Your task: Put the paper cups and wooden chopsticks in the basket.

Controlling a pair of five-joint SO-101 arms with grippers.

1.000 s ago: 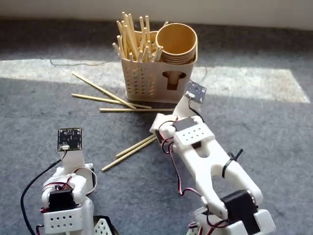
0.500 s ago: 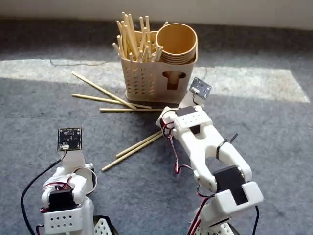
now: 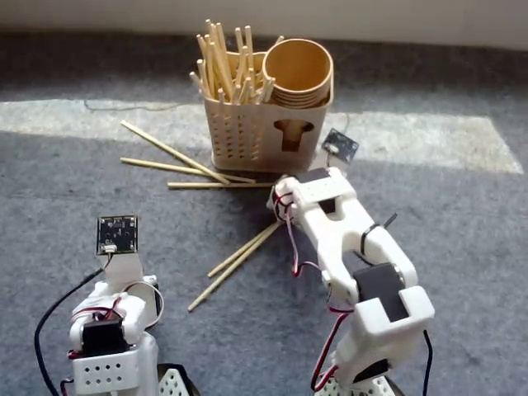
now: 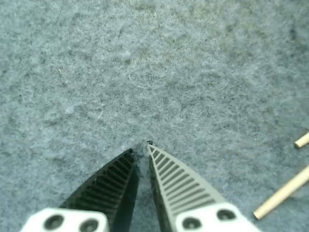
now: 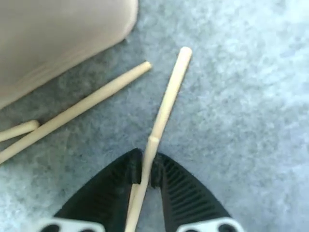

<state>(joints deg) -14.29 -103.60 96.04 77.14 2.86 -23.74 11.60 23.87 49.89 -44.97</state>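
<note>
Between the tips of the right claw point(image 5: 147, 157) | 2 chopsticks were pinched tight | basket point(image 5: 58, 34) sat just ahead | likely needed a slow, high lift.

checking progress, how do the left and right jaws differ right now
The left jaws are shut on nothing above bare carpet; the right jaws are shut on two chopsticks. The left arm sits folded back; the right arm stretches out toward the basket. Both jaws point down at the carpet.
</note>
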